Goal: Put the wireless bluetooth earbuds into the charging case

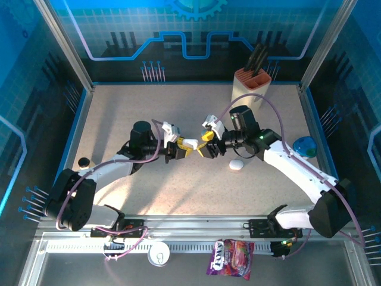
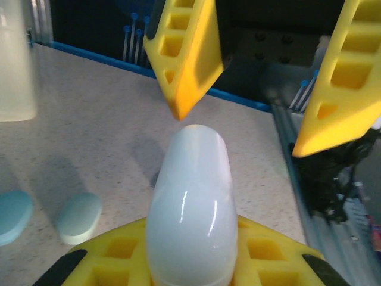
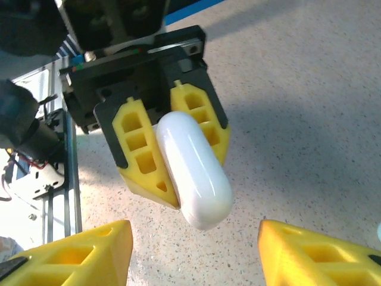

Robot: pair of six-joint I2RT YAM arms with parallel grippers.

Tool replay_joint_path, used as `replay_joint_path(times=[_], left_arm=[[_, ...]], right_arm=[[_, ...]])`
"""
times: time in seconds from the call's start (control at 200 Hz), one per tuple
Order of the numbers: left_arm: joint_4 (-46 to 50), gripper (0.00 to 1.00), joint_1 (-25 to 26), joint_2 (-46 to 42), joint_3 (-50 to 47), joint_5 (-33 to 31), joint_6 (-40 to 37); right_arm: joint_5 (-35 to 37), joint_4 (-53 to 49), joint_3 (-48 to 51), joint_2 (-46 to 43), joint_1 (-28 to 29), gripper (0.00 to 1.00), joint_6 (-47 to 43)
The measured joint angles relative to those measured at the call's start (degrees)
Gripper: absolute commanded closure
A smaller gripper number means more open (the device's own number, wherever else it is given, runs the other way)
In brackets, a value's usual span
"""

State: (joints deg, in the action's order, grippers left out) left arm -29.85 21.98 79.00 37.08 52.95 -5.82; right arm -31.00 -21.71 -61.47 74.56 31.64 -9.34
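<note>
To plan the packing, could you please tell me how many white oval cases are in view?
2. One white case is clamped in the left gripper; the other white case lies on the table beside the right arm. The arms may hide others.

This is a robotics test cell rather than a lived-in room. A speckled tabletop (image 1: 119, 119) is boxed in by aluminium frame posts (image 1: 65, 44) and blue wall panels (image 1: 190, 30) printed with circuit lines and a gear. A left arm (image 1: 107, 170) and a right arm (image 1: 292, 167) are bolted to a metal rail (image 1: 196, 226) at the near edge, with cables (image 1: 280, 116) looping along them. A knife block (image 1: 252, 83) stands at the back
</note>
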Motion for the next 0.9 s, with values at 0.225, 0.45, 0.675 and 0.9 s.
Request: replay_joint_path(times=[0.225, 0.45, 0.675, 0.9], left_arm=[[-1.1, 1.00, 0.3, 0.0, 0.2, 4.6, 3.1], [-1.3, 0.99, 0.3, 0.1, 0.2, 5.4, 4.0], [-1.3, 0.55, 0.2, 0.4, 0.3, 5.4, 3.6], [-0.7, 0.08, 0.5, 0.3, 0.2, 0.8, 0.3]], right_arm=[[-3.8, 1.5, 0.3, 1.7, -0.1, 0.51, -2.3], [-7.9, 4.0, 0.3, 4.4, -0.1, 0.71, -1.0], [-8.9, 4.5, 0.5, 4.5, -0.5, 0.87, -0.4], [-6.6, 9.5, 3.4, 4.3, -1.3, 0.89, 3.9]])
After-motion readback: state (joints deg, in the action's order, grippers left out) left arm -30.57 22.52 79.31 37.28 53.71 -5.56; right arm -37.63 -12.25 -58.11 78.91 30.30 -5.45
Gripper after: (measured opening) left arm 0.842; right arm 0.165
